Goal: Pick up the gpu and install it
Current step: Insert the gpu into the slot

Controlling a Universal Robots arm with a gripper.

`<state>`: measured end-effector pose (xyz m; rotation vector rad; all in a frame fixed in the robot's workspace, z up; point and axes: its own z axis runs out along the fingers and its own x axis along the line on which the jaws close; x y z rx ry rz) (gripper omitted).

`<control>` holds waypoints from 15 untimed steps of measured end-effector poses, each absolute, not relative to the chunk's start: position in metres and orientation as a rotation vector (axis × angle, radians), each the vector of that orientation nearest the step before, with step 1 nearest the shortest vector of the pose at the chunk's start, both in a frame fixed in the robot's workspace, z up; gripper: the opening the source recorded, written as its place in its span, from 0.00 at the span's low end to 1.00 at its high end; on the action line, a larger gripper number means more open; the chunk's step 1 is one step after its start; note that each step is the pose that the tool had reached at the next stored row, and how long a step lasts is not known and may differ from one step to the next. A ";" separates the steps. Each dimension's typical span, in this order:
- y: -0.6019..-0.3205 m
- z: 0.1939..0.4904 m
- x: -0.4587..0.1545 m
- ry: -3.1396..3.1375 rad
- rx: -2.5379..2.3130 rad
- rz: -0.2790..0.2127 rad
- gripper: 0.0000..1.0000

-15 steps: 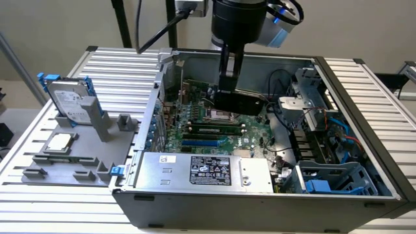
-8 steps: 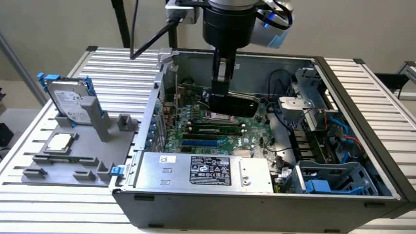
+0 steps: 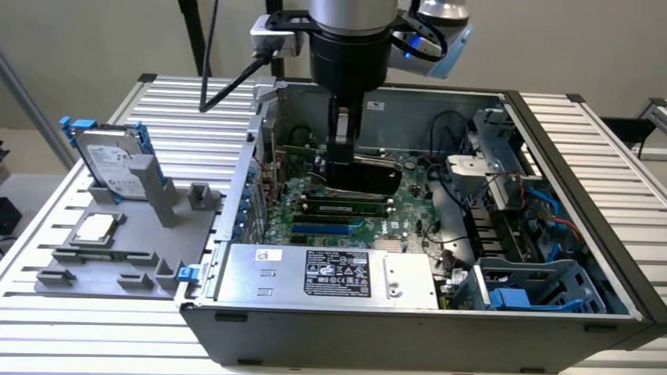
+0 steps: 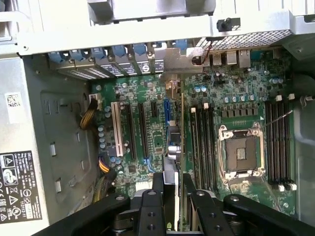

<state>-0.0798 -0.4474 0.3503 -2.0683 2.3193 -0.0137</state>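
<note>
The gpu [image 3: 367,178] stands on edge (black face showing) over the motherboard [image 3: 408,223] inside the case.

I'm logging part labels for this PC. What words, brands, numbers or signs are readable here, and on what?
No text reads clearly.
Black label on the power supply: print too small to read.
White sticker beside it: blurred.
Hard drive label: blurred.
Wrist view, grey label with warning triangles: wording too small.
White code sticker on the case wall: unreadable.
</note>
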 end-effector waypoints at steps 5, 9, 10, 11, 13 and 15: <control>-0.448 0.341 -0.082 2.289 -2.099 -0.013 0.26; -0.449 0.334 -0.082 2.267 -2.121 -0.011 0.26; -0.449 0.332 -0.083 2.262 -2.125 -0.010 0.26; -0.449 0.330 -0.083 2.257 -2.130 -0.010 0.26; -0.449 0.327 -0.084 2.248 -2.138 -0.009 0.26; -0.449 0.323 -0.085 2.239 -2.145 -0.008 0.26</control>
